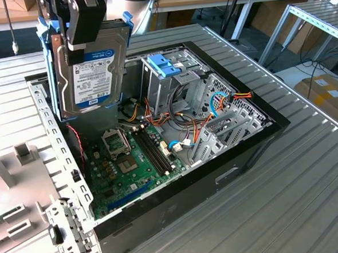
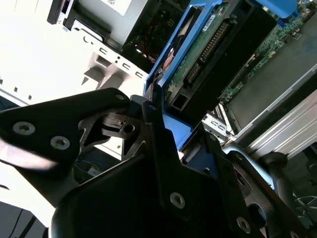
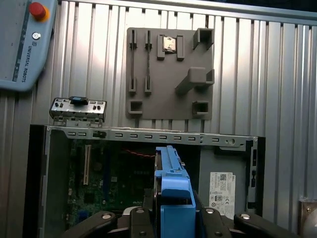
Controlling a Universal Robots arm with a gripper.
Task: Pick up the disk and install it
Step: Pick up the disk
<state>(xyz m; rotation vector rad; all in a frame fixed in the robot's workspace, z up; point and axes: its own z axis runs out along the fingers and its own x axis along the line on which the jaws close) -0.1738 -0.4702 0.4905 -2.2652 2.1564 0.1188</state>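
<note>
Hanging upright over the open computer case (image 1: 245, 147), the disk (image 1: 91, 74) is being held by the gripper (image 1: 84, 28). Its fingers (image 1: 77, 40) are pinching the disk's upper end, with one black finger lying across the top of the white label. In the exterior view the disk is hovering above the end of the case toward the exterior view's left, with its lower end over the motherboard (image 1: 128, 163). The metal drive cage (image 1: 169, 80) with its blue latch is standing apart, on the exterior view's right of the disk. Blue plastic is running along the disk's long edges. In the first wrist view this blue rail (image 3: 173, 198) is showing edge-on between the black fingers. Beyond the case, a grey fixture plate (image 3: 171, 74) and a teach pendant (image 3: 22, 44) are lying on the ribbed metal bench (image 3: 277, 74). In the second wrist view the disk's green circuit board (image 2: 208, 54) is facing the camera.
</note>
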